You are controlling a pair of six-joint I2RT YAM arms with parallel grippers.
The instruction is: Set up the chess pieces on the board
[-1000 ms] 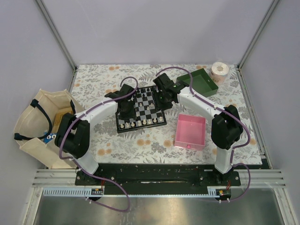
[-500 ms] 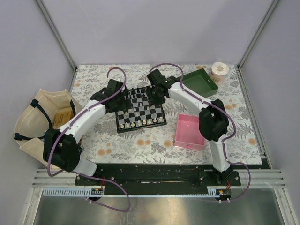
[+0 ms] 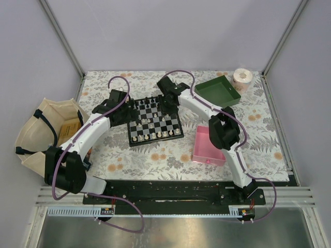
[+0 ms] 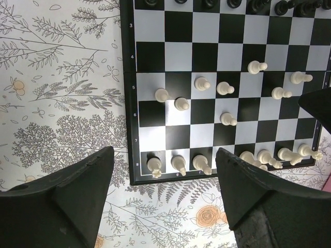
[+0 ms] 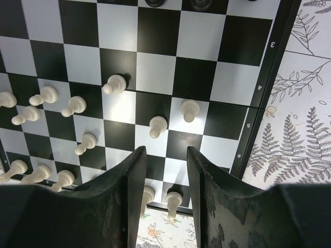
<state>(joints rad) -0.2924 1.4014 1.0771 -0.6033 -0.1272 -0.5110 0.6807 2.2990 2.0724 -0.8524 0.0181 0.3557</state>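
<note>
The board (image 3: pixel 154 122) lies flat in the middle of the table (image 3: pixel 155 161), a little turned, with the pink tray (image 3: pixel 209 145) just beside it on the right and the green tray (image 3: pixel 218 90) further back. It is a small square of black and white chequers inside a black border, and small white numbers run along one border. The cream pieces (image 4: pixel 226 88) are tiny against the arms. One row of them stands along the edge nearest the arm bases, and several more stand scattered on the middle squares, not in a line. The black pieces (image 4: pixel 282 7) stand in a row along the far edge. The left gripper (image 4: pixel 163 168) hangs above the board's left side, its jaws wide apart with nothing between them. The right gripper (image 5: pixel 165 155) hangs above the far right part of the board. Its jaws stand only a little apart, and in the gap I see just the squares and cream pieces standing on the board below, so they hold no piece.
</note>
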